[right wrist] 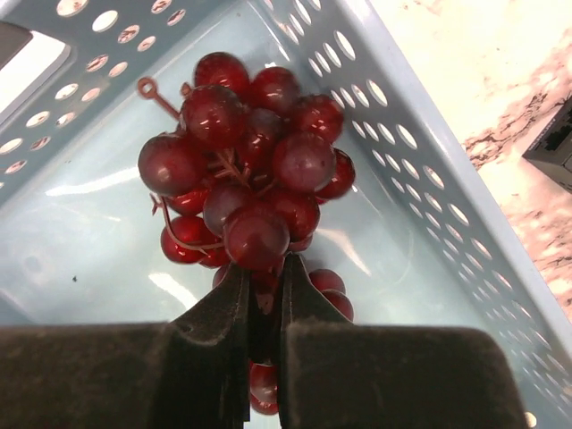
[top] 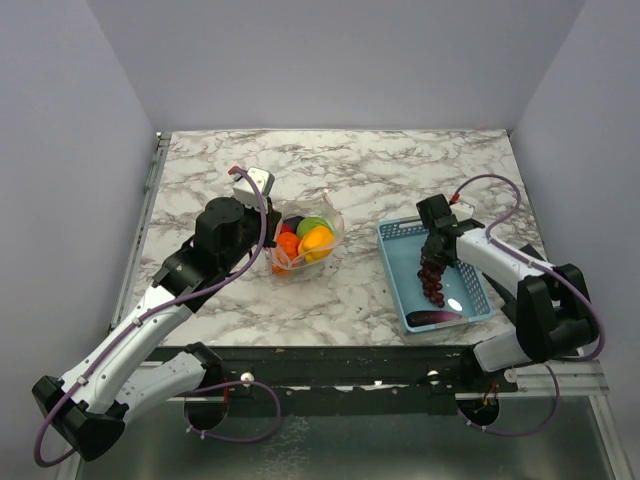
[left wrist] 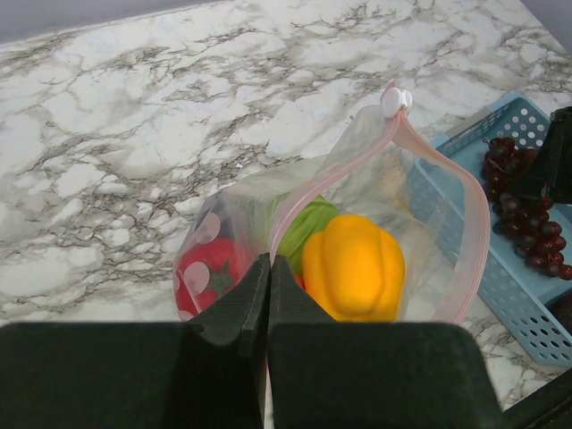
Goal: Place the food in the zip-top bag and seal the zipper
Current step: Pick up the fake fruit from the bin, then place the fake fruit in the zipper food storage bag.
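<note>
The clear zip-top bag (top: 318, 245) stands open mid-table, holding an orange piece (top: 289, 245), a yellow pepper (left wrist: 355, 266), a green piece (left wrist: 308, 223) and a red piece (left wrist: 207, 277). Its pink zipper (left wrist: 313, 192) loops round the mouth, with the white slider (left wrist: 396, 100) at the far end. My left gripper (left wrist: 268, 261) is shut on the bag's left mouth edge. The dark red grapes (right wrist: 246, 161) are in the light-blue basket (top: 470, 290), and my right gripper (right wrist: 264, 268) is shut on the bunch's far end. A purple eggplant (top: 437, 318) lies at the basket's near end.
The basket's perforated walls (right wrist: 384, 107) surround the right gripper closely. The basket stands to the right of the bag (left wrist: 483, 152), with a strip of marble table (top: 360, 280) between them. Grey walls close off the table on three sides.
</note>
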Tool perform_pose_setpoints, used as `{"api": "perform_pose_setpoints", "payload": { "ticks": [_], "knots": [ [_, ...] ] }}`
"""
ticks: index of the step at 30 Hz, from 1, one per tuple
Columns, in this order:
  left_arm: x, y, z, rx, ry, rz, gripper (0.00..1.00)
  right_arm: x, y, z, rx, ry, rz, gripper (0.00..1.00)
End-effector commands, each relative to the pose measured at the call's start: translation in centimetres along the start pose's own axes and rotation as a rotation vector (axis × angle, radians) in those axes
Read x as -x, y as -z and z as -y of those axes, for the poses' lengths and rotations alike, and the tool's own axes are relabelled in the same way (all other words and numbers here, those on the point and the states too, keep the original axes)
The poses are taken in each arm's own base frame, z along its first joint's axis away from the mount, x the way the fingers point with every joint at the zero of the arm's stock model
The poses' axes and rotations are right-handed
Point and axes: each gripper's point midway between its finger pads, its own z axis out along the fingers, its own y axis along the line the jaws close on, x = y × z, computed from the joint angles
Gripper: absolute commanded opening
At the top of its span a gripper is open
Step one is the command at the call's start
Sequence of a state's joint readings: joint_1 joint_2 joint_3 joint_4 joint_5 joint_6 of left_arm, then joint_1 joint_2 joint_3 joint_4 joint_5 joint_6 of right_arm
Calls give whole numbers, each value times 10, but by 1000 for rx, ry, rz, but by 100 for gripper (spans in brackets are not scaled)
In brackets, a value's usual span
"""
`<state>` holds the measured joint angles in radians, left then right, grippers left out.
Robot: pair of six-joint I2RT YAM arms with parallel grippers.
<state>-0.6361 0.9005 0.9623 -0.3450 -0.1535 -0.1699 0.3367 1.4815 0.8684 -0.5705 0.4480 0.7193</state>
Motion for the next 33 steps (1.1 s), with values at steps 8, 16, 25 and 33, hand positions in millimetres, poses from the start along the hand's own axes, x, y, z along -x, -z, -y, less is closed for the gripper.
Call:
{"api": "perform_pose_setpoints", "payload": {
  "ticks": [8,16,25,33],
  "knots": [
    [1,1,-2,0,-9,11,0,28,63,-9,212,-23,86,1],
    [0,0,-1,0,-6,7,0,56,119,-13,371,-23,185,1],
    [-1,0,-1,-3,-6,5,0,84,189,-27,600,15,304,1],
    [-2,-1,0,-3,-5,1,0,96,275,-59,959,81,353,1]
  ]
}}
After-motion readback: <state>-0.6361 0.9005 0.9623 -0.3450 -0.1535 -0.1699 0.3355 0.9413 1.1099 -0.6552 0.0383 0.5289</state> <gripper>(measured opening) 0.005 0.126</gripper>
